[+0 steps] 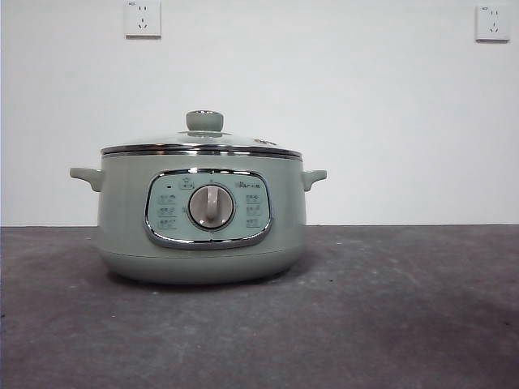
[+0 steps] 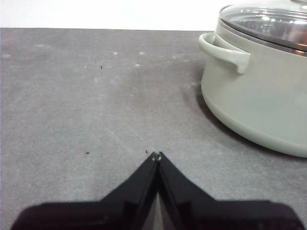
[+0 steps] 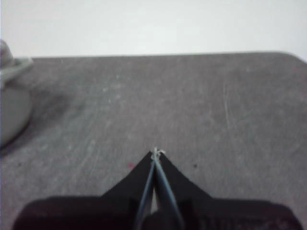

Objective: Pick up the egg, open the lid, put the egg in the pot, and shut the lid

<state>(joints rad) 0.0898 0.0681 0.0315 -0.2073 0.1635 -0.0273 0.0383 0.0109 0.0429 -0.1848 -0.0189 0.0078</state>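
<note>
The pot [image 1: 201, 217] is the only obstacle on the bench [image 1: 405, 324], standing left of centre in the front view with the lid [image 1: 201, 146] seated on its rim and the knob [image 1: 204, 121] upright on top. Above the knob the way down is open. The two side handles [image 1: 86, 176] jut out at rim height and narrow any pass close along the pot's wall. The bench is bare in front of the pot and widely to its right. The left gripper [image 2: 156, 155], jaws closed, has open bench ahead, with the pot off to one side. The right gripper [image 3: 156, 153], jaws closed, also faces bare bench, the pot only at the edge of its view
</note>
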